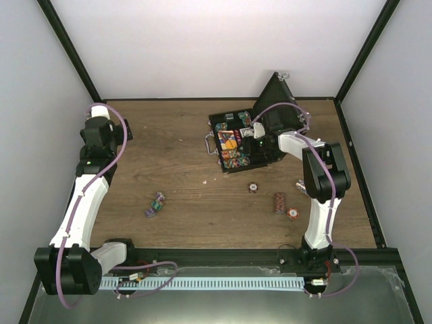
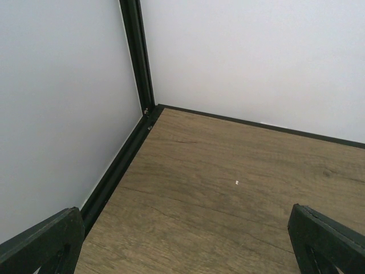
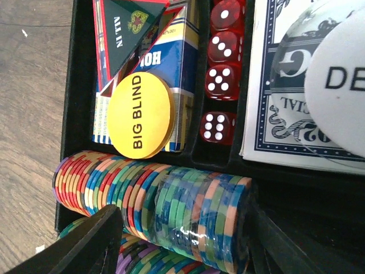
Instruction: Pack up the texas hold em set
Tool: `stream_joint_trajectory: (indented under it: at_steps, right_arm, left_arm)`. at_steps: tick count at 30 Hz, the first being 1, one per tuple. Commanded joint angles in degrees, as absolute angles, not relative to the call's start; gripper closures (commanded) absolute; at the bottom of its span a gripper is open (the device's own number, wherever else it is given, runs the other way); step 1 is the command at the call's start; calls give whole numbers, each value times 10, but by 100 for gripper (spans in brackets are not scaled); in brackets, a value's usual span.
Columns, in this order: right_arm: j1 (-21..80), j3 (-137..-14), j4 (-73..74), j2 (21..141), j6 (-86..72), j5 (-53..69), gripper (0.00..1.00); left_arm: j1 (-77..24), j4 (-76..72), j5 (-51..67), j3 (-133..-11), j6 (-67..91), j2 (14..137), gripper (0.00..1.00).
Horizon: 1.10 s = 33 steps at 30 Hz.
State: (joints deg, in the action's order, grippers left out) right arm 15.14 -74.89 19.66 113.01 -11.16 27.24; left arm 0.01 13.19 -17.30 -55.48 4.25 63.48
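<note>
Between the black fingers (image 3: 91, 245) of the right gripper (image 3: 185, 248) lies a wrapped chip stack (image 3: 199, 211) striped blue, green and peach. Beside it, by one finger, is a chip row (image 3: 97, 182) banded red, yellow, green and blue. Ahead of the fingertips:
- a yellow disc (image 3: 140, 114) with black lettering
- a blue and white card box (image 3: 179, 68)
- a dark green triangle (image 3: 122, 40) edged red
- translucent red dice (image 3: 224, 80) with white pips
- a card deck (image 3: 268, 131) with blue scrollwork on white
- a white button (image 3: 342, 108) with black letters

The case tray (image 3: 73, 103) is black and the table (image 3: 28, 142) is brown woodgrain.
</note>
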Motion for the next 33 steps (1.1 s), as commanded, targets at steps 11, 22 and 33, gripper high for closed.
stream_joint_trajectory:
  at_steps: [11, 22, 33]
  right_arm:
    - [187, -758, 197, 1154, -98, 314, 38]
    - [191, -748, 185, 1126, -112, 258, 23]
    - [208, -697, 270, 990, -147, 92, 11]
  left_arm:
    - [0, 129, -171, -557, 43, 635, 0]
    - [-1, 129, -175, -557, 42, 633, 0]
    - [-1, 129, -174, -556, 45, 630, 0]
